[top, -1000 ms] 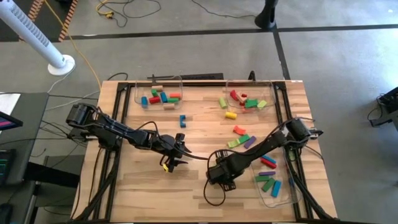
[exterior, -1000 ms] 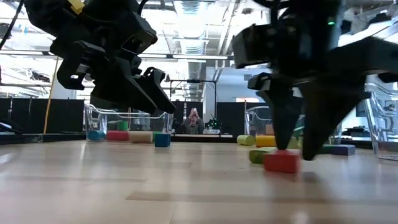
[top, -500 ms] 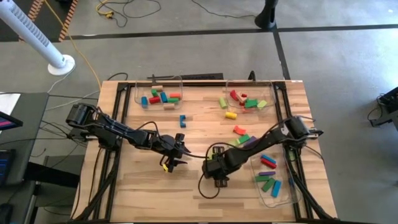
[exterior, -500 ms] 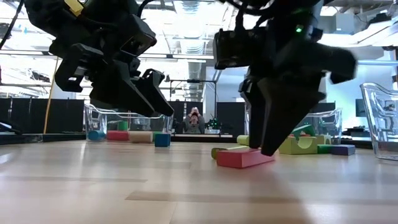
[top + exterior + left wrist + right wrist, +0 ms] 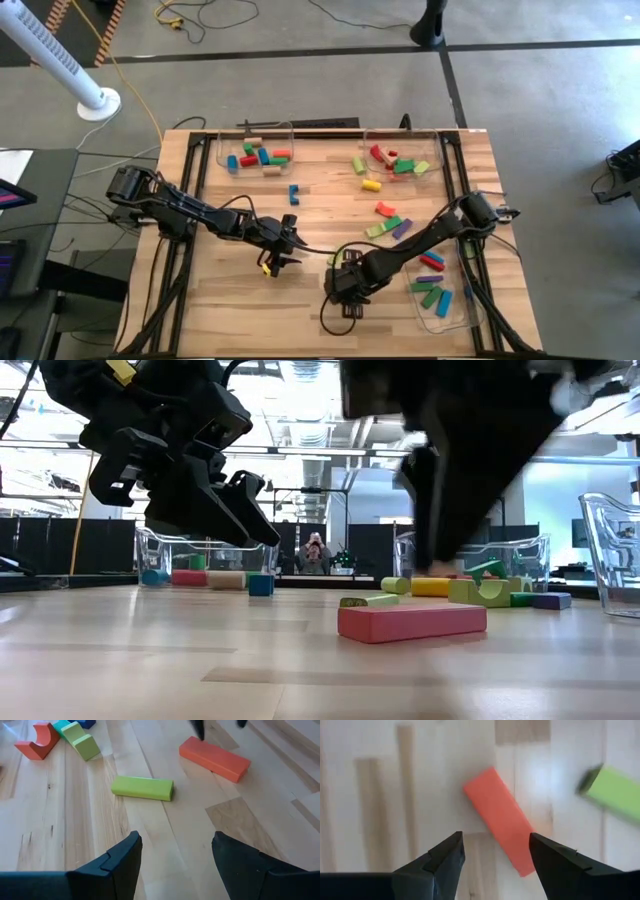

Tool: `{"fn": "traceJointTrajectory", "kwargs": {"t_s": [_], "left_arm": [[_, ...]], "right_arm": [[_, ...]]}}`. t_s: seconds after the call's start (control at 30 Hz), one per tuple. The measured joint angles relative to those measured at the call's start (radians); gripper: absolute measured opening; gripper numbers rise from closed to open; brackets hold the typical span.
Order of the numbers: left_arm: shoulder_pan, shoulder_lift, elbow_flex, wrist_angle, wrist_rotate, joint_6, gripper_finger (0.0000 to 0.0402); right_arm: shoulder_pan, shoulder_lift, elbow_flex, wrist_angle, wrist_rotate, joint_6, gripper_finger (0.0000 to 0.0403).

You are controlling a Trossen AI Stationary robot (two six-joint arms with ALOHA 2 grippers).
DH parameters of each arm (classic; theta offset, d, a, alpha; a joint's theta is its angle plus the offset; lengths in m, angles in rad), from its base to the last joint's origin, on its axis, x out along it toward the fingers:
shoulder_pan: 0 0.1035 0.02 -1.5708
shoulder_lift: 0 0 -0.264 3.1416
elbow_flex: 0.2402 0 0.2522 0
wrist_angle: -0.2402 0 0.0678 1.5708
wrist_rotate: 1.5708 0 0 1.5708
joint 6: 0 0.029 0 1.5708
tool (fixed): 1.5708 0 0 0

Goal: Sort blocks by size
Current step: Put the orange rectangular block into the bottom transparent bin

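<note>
Nearest the low camera, a long red block [image 5: 412, 622] lies flat on the table [image 5: 230, 300], free of any grip. The right gripper [image 5: 495, 857] hangs directly above it with its fingers spread apart and empty; the block sits skewed between them, not parallel to either finger. A lime-green block [image 5: 142, 787] lies just beside the red one, close behind it in the low view.

The left gripper [image 5: 175, 855] waits near the table's centre, fingers apart and empty, clear of the surface and facing the same two blocks.

Farther back, loose blocks lie scattered on the bare wood: a small blue block [image 5: 294, 193], a yellow cylinder [image 5: 371, 185], and a cluster of orange, green and purple pieces. A clear tray at the right edge [image 5: 462, 312] holds long bars. Two more trays stand along the far edge, the far-left tray [image 5: 222, 147] holding short pieces.

Risks, as judged from this position:
- A descent without wrist rotation may land a finger on the skewed block and push it away.
- The adjacent green block may be clipped or dragged.
- Both arms point at one area; a simultaneous approach risks contact.
</note>
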Motion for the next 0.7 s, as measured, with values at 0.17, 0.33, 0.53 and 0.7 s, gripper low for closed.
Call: {"fn": "traceJointTrajectory", "kwargs": {"t_s": [0.17,0.33,0.53,0.7], "left_arm": [[0.000,0.000,0.000,0.000,0.000,0.000,0.0229],[0.000,0.000,0.000,-0.005,0.000,0.000,0.0229],[0.000,0.000,0.000,-0.012,0.000,0.000,0.0229],[0.000,0.000,0.000,-0.005,0.000,0.000,0.0229]], "right_arm": [[0.002,-0.002,0.065,-0.024,0.019,-0.061,0.0254],[0.002,0.006,0.068,-0.074,0.055,-0.169,0.0254],[0.002,0.011,0.002,-0.094,0.064,-0.222,0.0254],[0.001,0.010,-0.057,-0.056,0.064,-0.243,0.0254]]}}
